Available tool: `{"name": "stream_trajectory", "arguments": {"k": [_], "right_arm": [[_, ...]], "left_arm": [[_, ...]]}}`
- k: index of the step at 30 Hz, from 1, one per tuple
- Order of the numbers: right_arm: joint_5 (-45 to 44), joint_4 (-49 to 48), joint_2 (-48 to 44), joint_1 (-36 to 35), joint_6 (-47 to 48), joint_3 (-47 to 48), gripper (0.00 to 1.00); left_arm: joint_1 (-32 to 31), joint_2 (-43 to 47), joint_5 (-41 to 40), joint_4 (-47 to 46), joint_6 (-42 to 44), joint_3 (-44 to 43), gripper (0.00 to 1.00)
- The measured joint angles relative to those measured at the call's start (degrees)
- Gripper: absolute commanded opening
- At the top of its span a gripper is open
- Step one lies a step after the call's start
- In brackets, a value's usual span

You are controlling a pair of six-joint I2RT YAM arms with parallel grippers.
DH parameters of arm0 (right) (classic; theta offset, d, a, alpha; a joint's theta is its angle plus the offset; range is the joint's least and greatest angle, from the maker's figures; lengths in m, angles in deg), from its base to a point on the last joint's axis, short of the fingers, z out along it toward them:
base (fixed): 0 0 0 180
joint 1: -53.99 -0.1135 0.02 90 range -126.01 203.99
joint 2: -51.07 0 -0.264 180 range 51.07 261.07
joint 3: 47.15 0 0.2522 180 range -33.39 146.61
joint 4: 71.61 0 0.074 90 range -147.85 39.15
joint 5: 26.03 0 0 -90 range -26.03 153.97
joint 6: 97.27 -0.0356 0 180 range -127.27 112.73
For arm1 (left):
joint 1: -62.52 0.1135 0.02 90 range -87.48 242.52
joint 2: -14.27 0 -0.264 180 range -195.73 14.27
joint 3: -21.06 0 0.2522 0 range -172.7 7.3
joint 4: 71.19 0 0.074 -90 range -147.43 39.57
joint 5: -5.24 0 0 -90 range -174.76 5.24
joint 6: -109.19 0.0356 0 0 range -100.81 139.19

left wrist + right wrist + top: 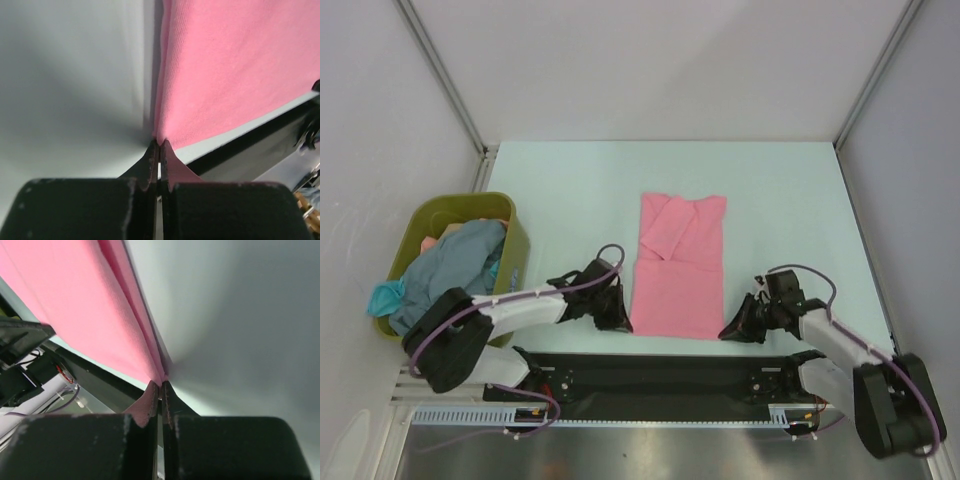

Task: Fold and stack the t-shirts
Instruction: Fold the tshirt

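Pinching the pink t-shirt (678, 275) at both near corners. Left tool (618, 318) is clamped on the near-left hem corner, right tool (733, 330) on the near-right one. Both wrist views show the fingers pressed together with pink cloth caught between the tips. Shirt lies flat mid-bench (570, 180), long axis running away from the arms, sleeves folded in over the chest, so it reads as a narrow rectangle. Near hem sits right by the black base plate (660, 372). Gripped corners are low, at or just off the bench surface. Olive-green bin (470, 201) at the left edge, well apart from the pink shirt, holds bunched grey-blue t-shirts (455, 262). Teal t-shirt (384, 297) hangs over its outer left rim.
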Motion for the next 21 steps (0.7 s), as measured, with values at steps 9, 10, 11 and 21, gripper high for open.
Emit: {"name": "stream_trajectory", "arguments": {"k": [9,10,11,21], "right_arm": [[-1.11,12.22,-21.07,-5.03,-5.86,-5.75,0.00],[-1.25,12.92,-21.79,-5.42,-6.25,-5.75,0.00],[-1.33,13.40,-22.05,-5.68,-6.51,-5.75,0.00],[-1.53,14.53,-11.52,-4.92,-5.53,1.62,0.00]], "left_arm": [[-9.92,9.97,-1.92,3.61,-9.35,6.82,0.00],[-10.60,10.10,-2.32,4.00,-9.81,6.78,0.00],[-11.02,10.16,-2.60,4.44,-10.25,6.67,0.00],[-8.35,7.48,-4.31,13.86,-8.31,-1.25,0.00]]}}
